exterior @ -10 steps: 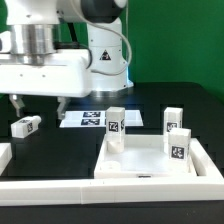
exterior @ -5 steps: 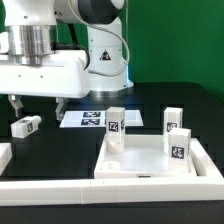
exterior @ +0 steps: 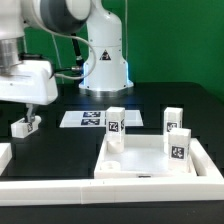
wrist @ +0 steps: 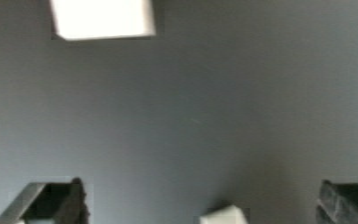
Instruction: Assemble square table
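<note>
The square table's top (exterior: pixel 146 160), a white tray with a raised rim, lies at the front on the exterior view's right. Three white tagged legs stand upright at it: one at its back left corner (exterior: pixel 115 121), two on its right (exterior: pixel 174 119) (exterior: pixel 179 143). Another leg (exterior: pixel 25 126) lies on its side on the black table at the left. My gripper (exterior: pixel 28 112) hangs just over that lying leg, open and empty. In the wrist view my gripper (wrist: pixel 202 205) has its fingers (wrist: pixel 51 200) far apart, with a white corner (wrist: pixel 229 213) low between them.
The marker board (exterior: pixel 88 118) lies flat behind the tray. A long low white wall (exterior: pixel 100 190) runs along the front edge, with a white piece (exterior: pixel 4 155) at the far left. A white block (wrist: pixel 105 18) shows in the wrist view; I cannot tell which part it is.
The arm has swung to the exterior view's left and dropped, bringing the hand over the lying leg. The jaws have stayed open.
</note>
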Controlling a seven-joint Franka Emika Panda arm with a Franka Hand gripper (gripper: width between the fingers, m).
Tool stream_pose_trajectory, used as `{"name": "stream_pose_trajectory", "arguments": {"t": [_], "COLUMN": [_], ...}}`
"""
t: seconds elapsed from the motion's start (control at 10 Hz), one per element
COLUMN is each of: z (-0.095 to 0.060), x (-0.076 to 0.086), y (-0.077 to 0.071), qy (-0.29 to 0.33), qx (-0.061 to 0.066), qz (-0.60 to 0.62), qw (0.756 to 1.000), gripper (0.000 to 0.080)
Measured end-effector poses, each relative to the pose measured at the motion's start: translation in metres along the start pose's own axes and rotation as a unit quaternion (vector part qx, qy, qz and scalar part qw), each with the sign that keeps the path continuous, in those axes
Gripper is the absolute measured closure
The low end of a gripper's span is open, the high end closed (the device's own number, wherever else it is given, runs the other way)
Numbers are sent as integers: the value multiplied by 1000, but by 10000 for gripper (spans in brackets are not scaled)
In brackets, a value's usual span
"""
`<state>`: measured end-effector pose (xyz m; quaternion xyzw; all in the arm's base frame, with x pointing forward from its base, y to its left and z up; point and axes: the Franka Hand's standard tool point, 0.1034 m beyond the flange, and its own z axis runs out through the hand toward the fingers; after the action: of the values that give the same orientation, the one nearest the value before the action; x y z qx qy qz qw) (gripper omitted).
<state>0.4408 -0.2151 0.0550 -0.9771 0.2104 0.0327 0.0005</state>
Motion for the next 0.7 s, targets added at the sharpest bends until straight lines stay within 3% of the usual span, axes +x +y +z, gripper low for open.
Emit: {"name": "stream_pose_trajectory", "arguments": {"t": [0.4, 0.5, 0.6, 0.7], "z": [2, 7, 15, 20], "x": [-3, -6, -17, -28], "y": [-5, -5, 4, 12], "qy": [-14, -18, -47, -96], "qx": [4, -1, 4, 18], "qz": [-3, -17, -30, -21], "qw": [1000, 1000, 998, 995], "gripper": [150, 150, 150, 150]}}
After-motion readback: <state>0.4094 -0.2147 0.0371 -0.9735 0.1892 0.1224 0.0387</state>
